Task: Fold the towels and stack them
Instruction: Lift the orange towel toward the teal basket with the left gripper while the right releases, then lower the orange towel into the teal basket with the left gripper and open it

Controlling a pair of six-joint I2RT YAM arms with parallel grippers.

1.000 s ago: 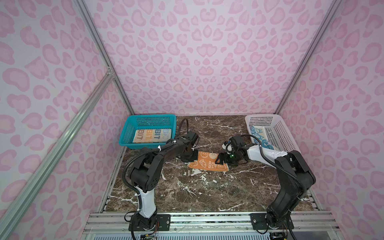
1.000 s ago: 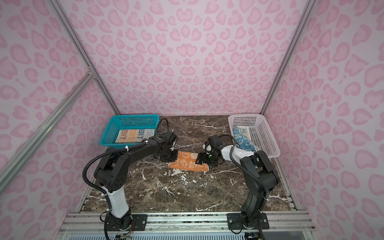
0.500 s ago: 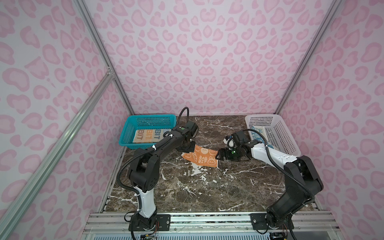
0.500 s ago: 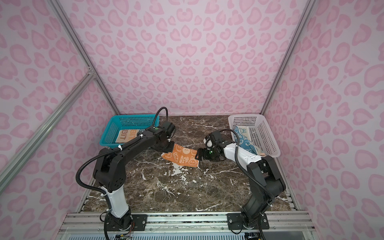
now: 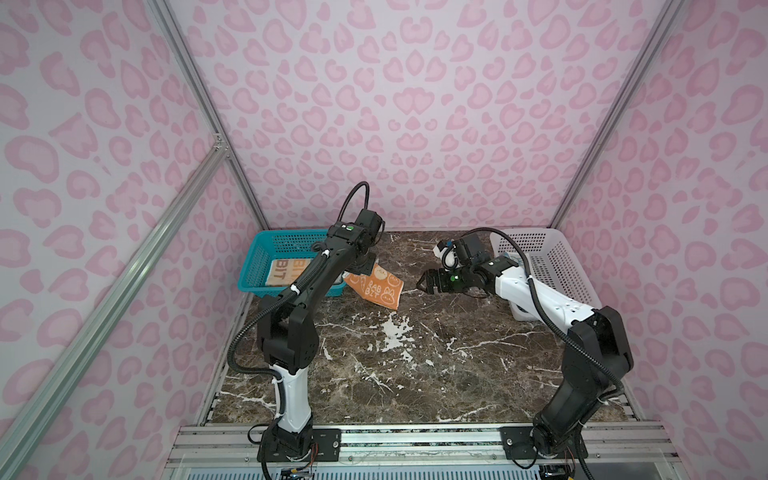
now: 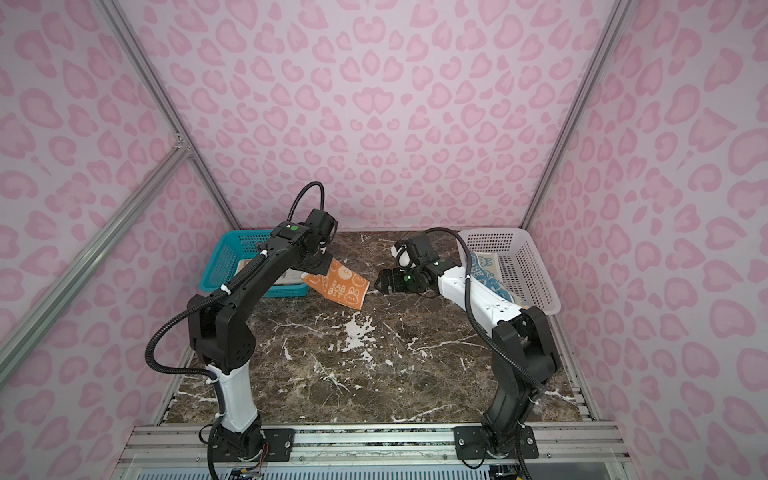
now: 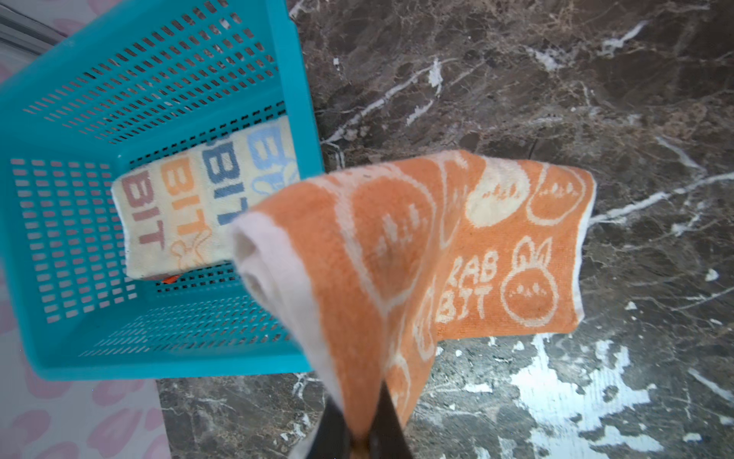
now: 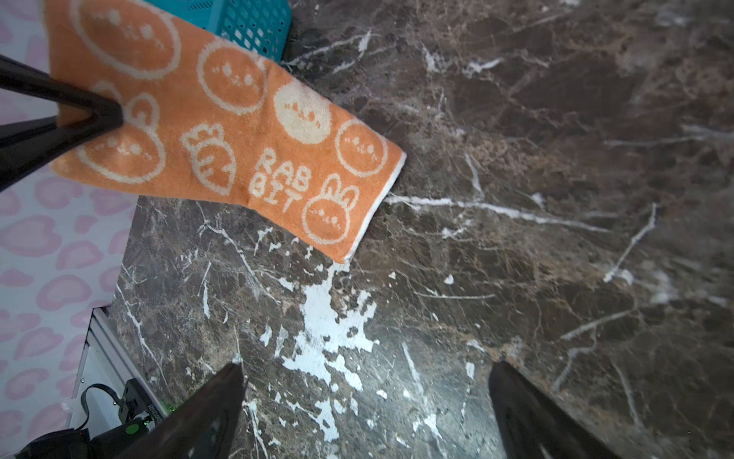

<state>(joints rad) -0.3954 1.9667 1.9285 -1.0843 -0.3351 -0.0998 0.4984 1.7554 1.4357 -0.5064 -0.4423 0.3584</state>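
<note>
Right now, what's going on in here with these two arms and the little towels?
The left gripper pinches a folded orange towel, which hangs beside the teal basket. A folded cream towel already lies in that basket. The right gripper is open and empty over the marble table. A blue towel lies in the white basket.

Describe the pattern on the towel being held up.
Cream rabbit faces on the orange towel; right wrist view shows it best.
</note>
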